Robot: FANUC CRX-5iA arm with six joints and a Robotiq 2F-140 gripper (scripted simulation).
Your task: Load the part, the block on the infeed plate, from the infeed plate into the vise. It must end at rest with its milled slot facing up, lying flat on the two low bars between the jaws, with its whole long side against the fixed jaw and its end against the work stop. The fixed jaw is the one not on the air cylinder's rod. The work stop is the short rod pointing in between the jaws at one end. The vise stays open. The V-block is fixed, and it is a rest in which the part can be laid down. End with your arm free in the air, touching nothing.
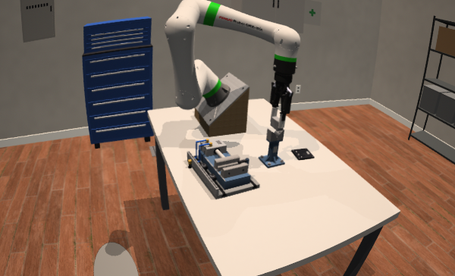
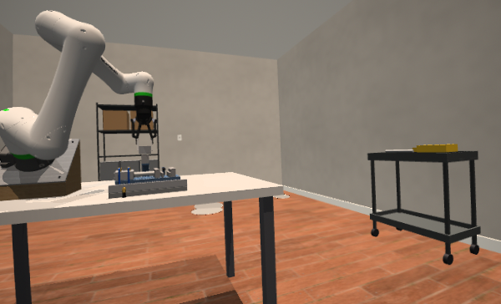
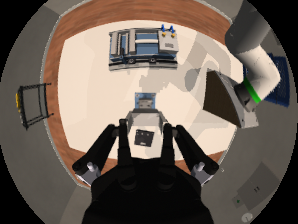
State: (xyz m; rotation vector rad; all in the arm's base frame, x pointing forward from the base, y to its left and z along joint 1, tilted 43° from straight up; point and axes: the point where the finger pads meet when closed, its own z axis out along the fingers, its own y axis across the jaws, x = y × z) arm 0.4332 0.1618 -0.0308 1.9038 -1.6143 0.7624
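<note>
While gripper [image 1: 278, 117] clamps part [image 1: 274, 134], long axis vertical, over V-block [image 1: 271, 155].

blue drawer cabinet [image 1: 117, 82], black cart [image 2: 422, 156] bearing perhaps a yellow tool [image 2: 435, 148].

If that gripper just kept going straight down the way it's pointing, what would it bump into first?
The gripper points straight down and is shut on the grey part. Directly below stands the blue V-block, so the part would likely meet that first, though the gap between them is hard to judge.
</note>
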